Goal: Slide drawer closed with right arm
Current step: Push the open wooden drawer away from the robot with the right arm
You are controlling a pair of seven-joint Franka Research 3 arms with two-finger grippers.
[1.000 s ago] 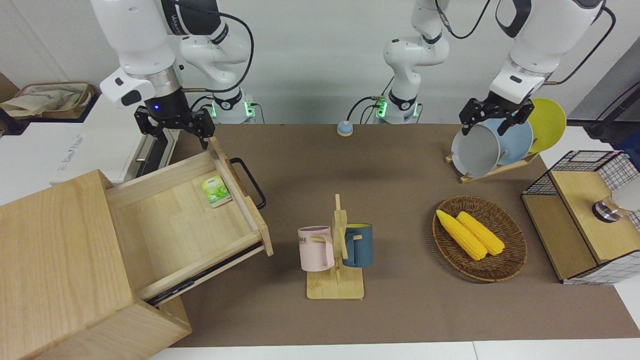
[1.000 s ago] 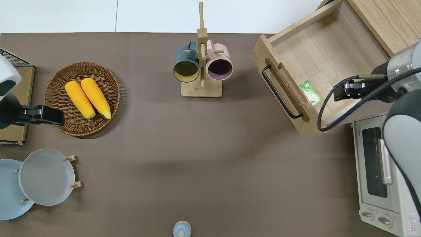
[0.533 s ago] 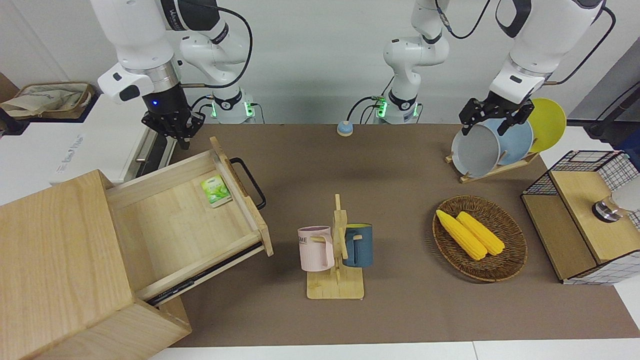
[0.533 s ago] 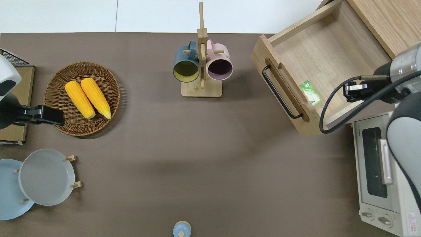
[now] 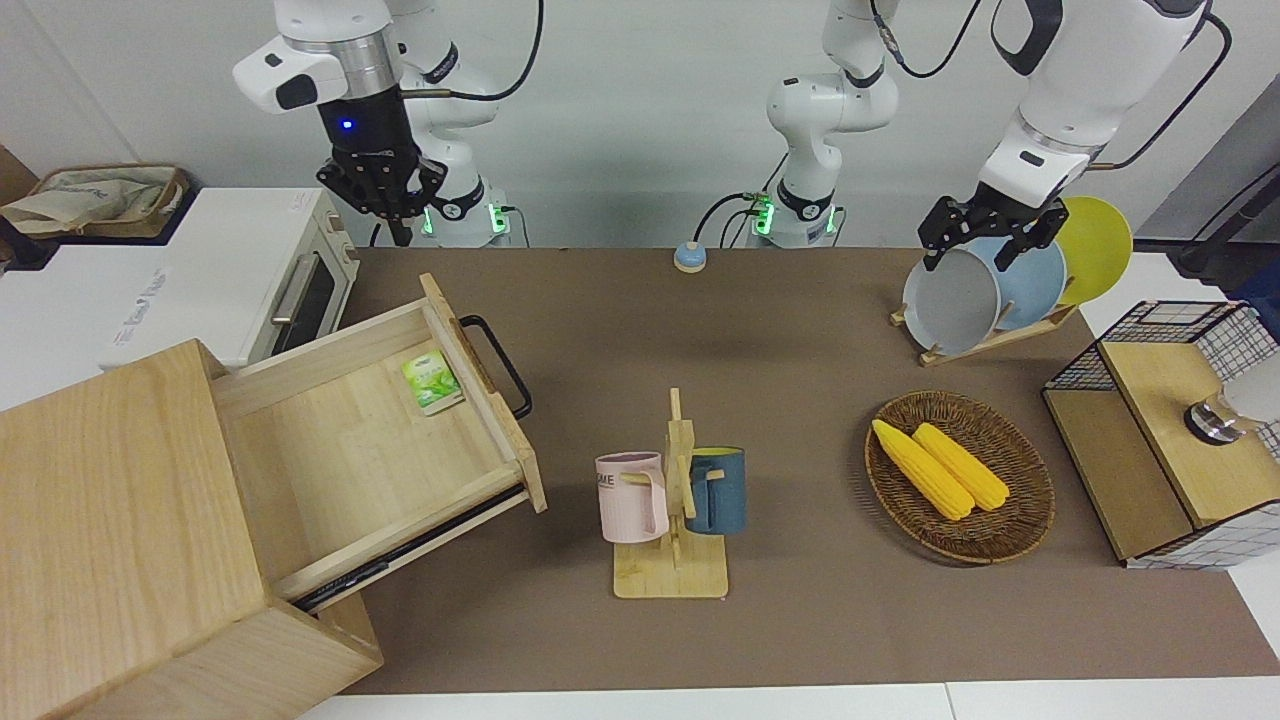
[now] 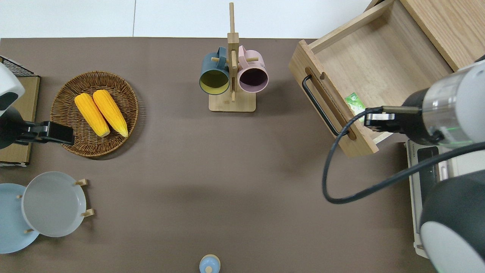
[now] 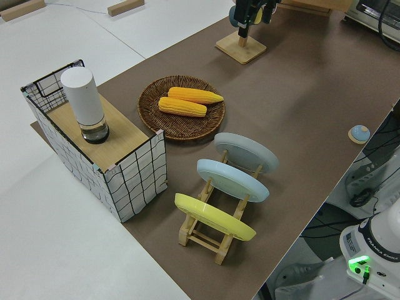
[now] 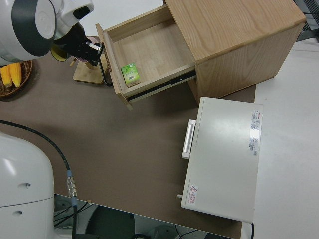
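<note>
The drawer (image 5: 350, 440) stands pulled far out of the light-wood cabinet (image 5: 110, 500), its black loop handle (image 5: 497, 365) facing the table's middle. A green packet (image 5: 432, 382) lies inside, against the front panel. My right gripper (image 5: 388, 200), with its blue light on, hangs high in the air, touching nothing. In the overhead view the right gripper (image 6: 375, 119) is over the drawer (image 6: 379, 64) at its corner nearest the robots, close to the handle (image 6: 322, 106). My left gripper (image 5: 985, 245) is parked, fingers apart.
A white toaster oven (image 5: 250, 270) sits beside the drawer, nearer to the robots. A mug rack (image 5: 672, 500) with two mugs stands mid-table. Toward the left arm's end are a corn basket (image 5: 960, 475), a plate rack (image 5: 990, 285) and a wire-mesh box (image 5: 1170, 430).
My right gripper has risen from just above the drawer's nearer wall and closed its fingers. The drawer and the left arm have not moved.
</note>
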